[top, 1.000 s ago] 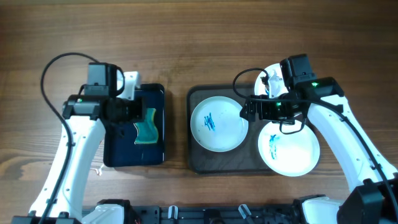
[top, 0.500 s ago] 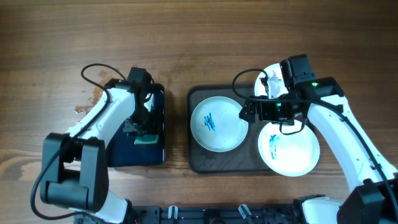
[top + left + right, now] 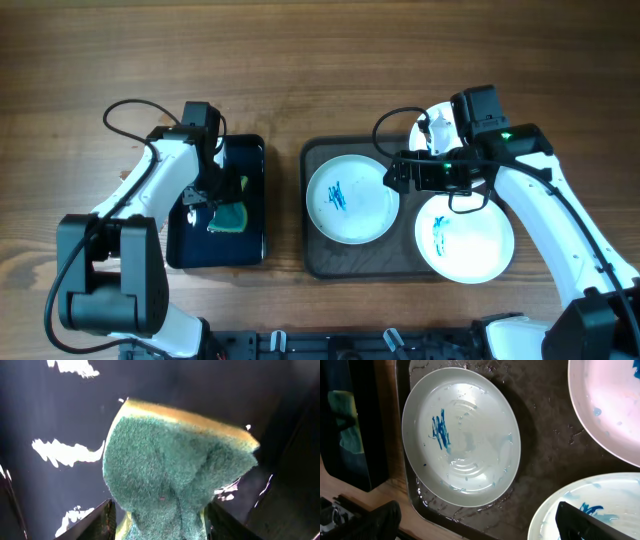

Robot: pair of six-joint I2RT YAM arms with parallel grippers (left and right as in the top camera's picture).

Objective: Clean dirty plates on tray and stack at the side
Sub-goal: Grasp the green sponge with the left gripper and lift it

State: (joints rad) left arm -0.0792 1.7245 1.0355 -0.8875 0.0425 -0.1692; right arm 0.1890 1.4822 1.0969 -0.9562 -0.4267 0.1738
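Wood surface point(image 3: 330, 60): dark tray point(image 3: 400, 255) right, black basin point(image 3: 190, 250) left. Blue-smeared plate point(image 3: 350, 198) sits in tray, second smeared plate point(image 3: 465, 240) at tray's right side. Green sponge point(image 3: 175, 470) in basin, between left hand's open fingers. Right hand point(image 3: 398, 177) spread above first plate's right rim.

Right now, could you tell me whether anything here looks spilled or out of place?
Water glistens on the tray around the smeared plate inside it. A second smeared plate overhangs the tray's right edge. Nothing looks damaged.
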